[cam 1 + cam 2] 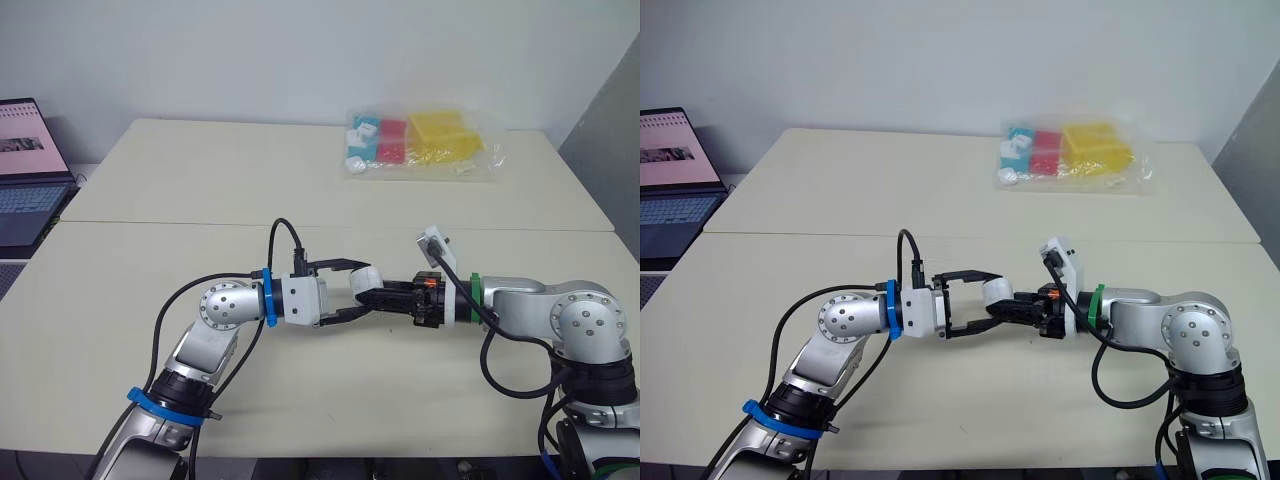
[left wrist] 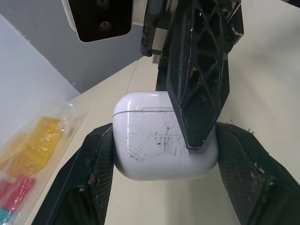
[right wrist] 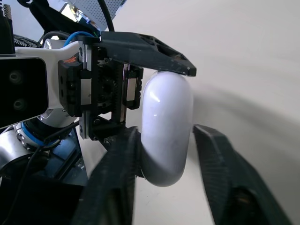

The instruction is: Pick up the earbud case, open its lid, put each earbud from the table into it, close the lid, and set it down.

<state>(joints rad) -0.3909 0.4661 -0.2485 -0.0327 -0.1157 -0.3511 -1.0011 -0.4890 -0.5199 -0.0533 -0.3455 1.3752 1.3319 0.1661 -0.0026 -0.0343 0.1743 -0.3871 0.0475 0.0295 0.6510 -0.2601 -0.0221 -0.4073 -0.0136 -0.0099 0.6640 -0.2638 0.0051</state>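
Closed earbud case [image 2: 140, 145] held above the table [image 1: 200, 180] between 2 grippers.
We see the left gripper [image 2: 166, 136] clamped across its width; its lid end faces the right gripper [image 3: 164, 133], which is closing on it.

Quick count: one white case [image 1: 363, 279]. Two grippers, the left gripper [image 1: 990, 300] and the right gripper [image 1: 1002, 312]. Two tables pushed together, the near table [image 1: 120, 330] and the far table [image 1: 220, 170]. One clear bag [image 1: 420, 145] near the far table's back edge, and the colored bits inside are too jumbled to count. One laptop [image 1: 25, 175] sits off the left edge.
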